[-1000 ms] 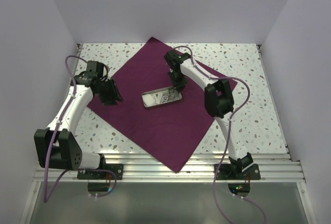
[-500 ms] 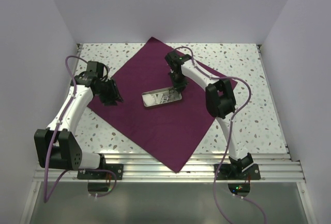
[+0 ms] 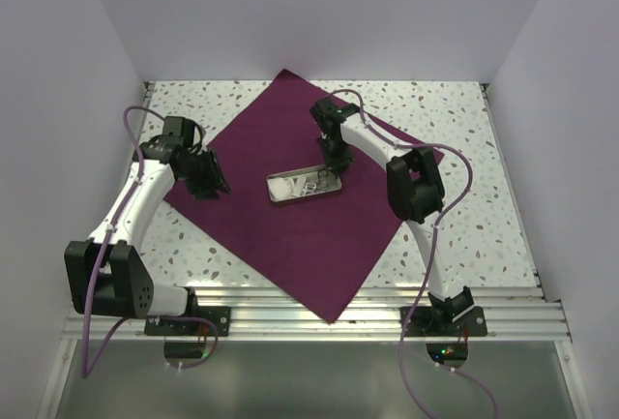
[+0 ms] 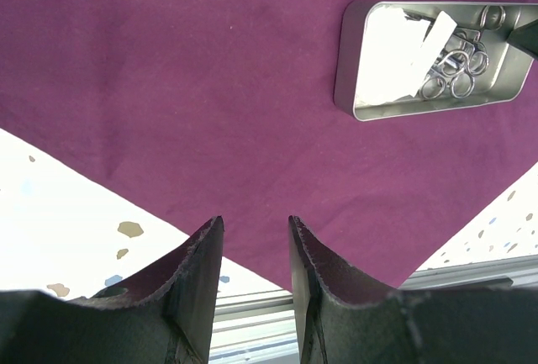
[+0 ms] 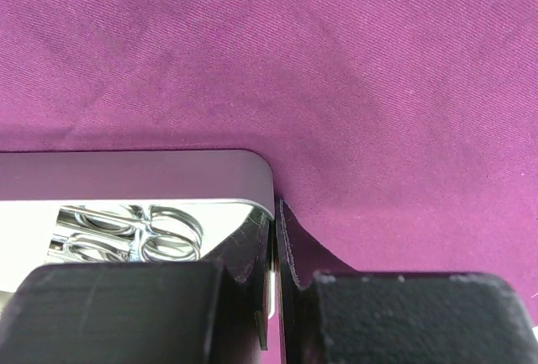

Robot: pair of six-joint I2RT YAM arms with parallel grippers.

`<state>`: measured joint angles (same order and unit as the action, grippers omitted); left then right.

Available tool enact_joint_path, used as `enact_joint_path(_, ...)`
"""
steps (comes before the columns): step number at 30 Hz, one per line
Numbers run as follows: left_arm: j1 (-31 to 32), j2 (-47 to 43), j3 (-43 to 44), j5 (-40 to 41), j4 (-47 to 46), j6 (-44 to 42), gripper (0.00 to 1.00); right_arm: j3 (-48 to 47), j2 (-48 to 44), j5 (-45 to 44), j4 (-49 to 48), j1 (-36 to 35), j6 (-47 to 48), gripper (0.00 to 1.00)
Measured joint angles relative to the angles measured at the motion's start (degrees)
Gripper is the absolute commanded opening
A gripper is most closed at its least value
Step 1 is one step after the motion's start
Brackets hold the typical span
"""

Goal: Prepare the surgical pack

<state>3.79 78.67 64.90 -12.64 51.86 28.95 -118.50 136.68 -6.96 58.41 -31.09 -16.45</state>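
- The right claw (image 5: 275,213) is clamped on the end wall of a small shallow steel tray (image 5: 126,175), with one finger inside the rim and one outside.
- The left claw (image 4: 255,229) hangs part-open and empty over the left corner of a large plum-purple cloth (image 3: 290,245), well apart from the tray.
- Silver scissor-like instruments (image 4: 454,65) and a white gauze pad (image 4: 433,34) lie in the tray.
- The tray sits near the cloth's middle.
- The cloth is spread flat on the speckled white surface (image 3: 464,216).
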Motion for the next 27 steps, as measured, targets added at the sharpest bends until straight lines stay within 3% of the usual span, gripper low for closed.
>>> enact_joint_path(4,0.0,0.0,-0.04,0.0,-0.04,0.0,0.42,0.5,-0.28,0.02,-0.17,0.0,-0.17,0.0)
enact_joint_path(9,0.0,-0.02,-0.11,0.0,-0.04,-0.02,0.43,0.52,-0.28,0.04,-0.15,0.0,-0.26,0.08)
enact_joint_path(14,0.0,-0.07,-0.13,0.0,-0.04,-0.02,0.43,1.81,-1.01,0.33,-0.5,0.0,-0.52,0.0)
enact_joint_path(27,0.0,-0.83,-1.09,-0.02,-0.07,-0.02,0.43,6.45,-3.69,0.35,-1.05,0.0,-0.55,0.0)
